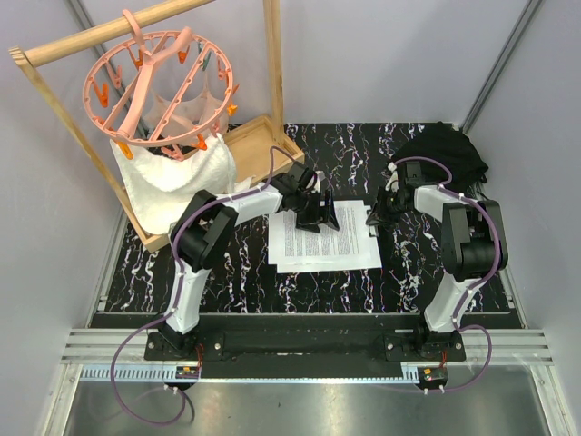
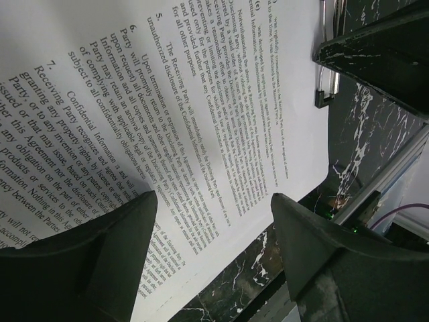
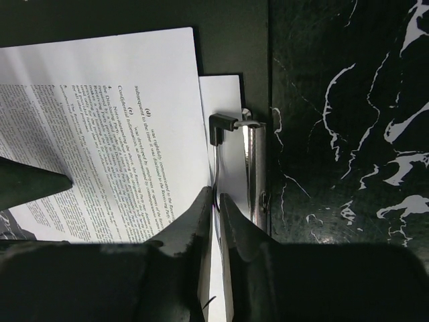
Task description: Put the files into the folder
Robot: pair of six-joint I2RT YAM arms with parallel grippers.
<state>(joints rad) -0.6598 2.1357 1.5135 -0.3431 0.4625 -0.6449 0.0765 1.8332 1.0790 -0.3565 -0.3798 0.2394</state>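
Observation:
The files (image 1: pixel 323 240), white sheets printed with black text, lie in the middle of the table on the folder (image 3: pixel 231 47), a matte black board that shows past their edge. Its silver clip (image 3: pixel 255 168) runs along the short edge by the sheets. My right gripper (image 3: pixel 216 201) is shut on the clip's thin wire lever (image 3: pixel 222 126). In the top view this gripper (image 1: pixel 375 216) sits at the files' right edge. My left gripper (image 2: pixel 214 201) stands open over the printed sheet (image 2: pixel 201 100) near its middle, with nothing between the jaws. The clip (image 2: pixel 326 74) also shows in the left wrist view.
A wooden rack with a pink peg hanger (image 1: pixel 163 82) and a white towel (image 1: pixel 177 177) stands at the back left, over a wooden tray (image 1: pixel 265 145). A black fabric bundle (image 1: pixel 445 150) lies at the back right. The table top is black marble pattern (image 1: pixel 227 263).

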